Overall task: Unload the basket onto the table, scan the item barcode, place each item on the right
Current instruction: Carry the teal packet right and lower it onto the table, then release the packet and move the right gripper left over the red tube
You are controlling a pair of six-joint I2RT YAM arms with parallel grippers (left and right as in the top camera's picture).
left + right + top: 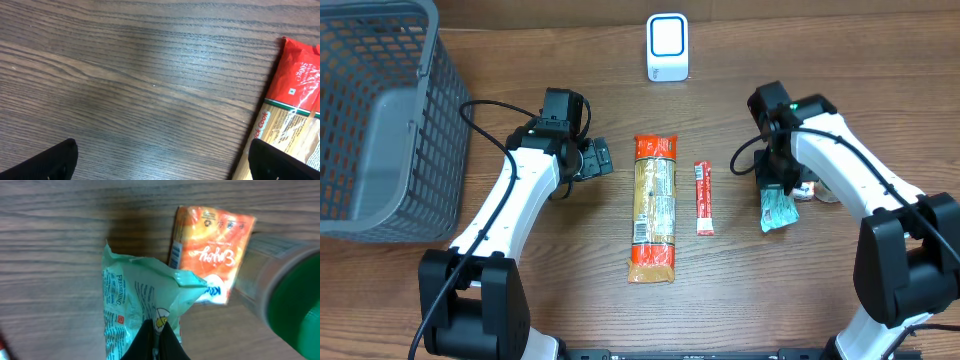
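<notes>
Green packet (132, 300) | right of centre in the overhead frame, edge pinched by closed right gripper (157, 342) | left gripper (165, 162) fingers wide apart, empty, beside pasta pack (295, 100)

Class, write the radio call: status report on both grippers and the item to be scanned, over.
Left gripper open, empty, beside pasta pack. Right gripper shut on teal packet. Orange sachet close beside it; scanner at far edge.
</notes>
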